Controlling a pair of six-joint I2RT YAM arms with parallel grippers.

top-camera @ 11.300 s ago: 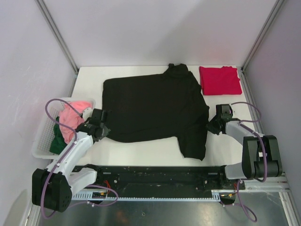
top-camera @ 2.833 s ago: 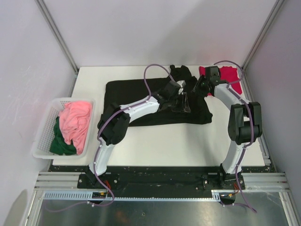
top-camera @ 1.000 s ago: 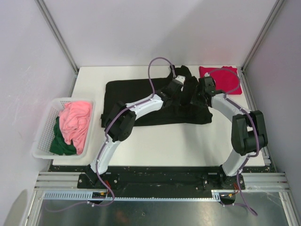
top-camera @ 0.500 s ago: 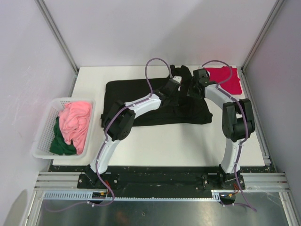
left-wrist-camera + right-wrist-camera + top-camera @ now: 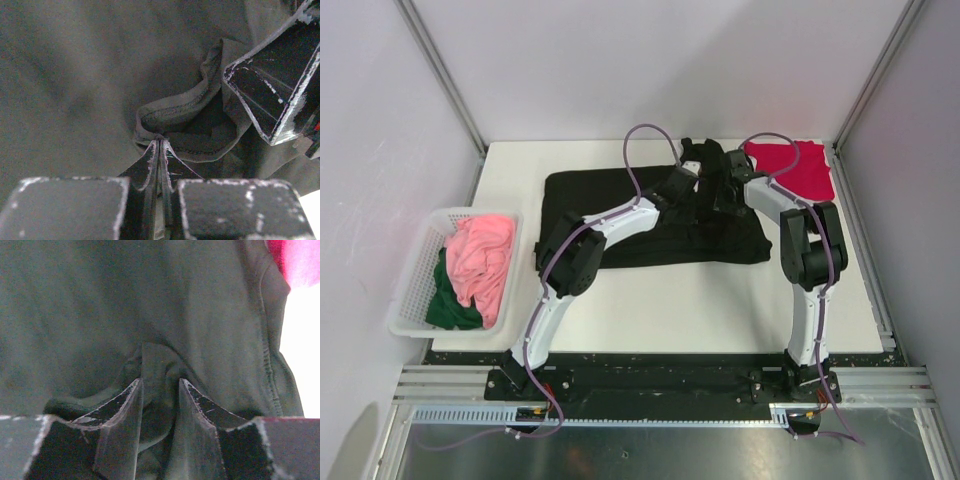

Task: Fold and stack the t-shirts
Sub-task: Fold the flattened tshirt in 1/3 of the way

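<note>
The left jaws are pressed together, pinching a curled hem fold of the black t-shirt [image 5: 75, 75] right at their tips. Just to their right are the right jaws, spread, with a raised ridge of the same black cloth standing between the two fingers [image 5: 120, 410]. The shirt lies folded into a wide band on the worktop [image 5: 670, 300], under both pairs of jaws and stretching away to their left. The red t-shirt [image 5: 805, 165] lies flat just right of the right jaws. Well to the left of the left jaws, nearer the arm bases, a white basket [image 5: 405, 290] holds a pink garment [image 5: 485, 255] beside a dark green one [image 5: 445, 305].
</note>
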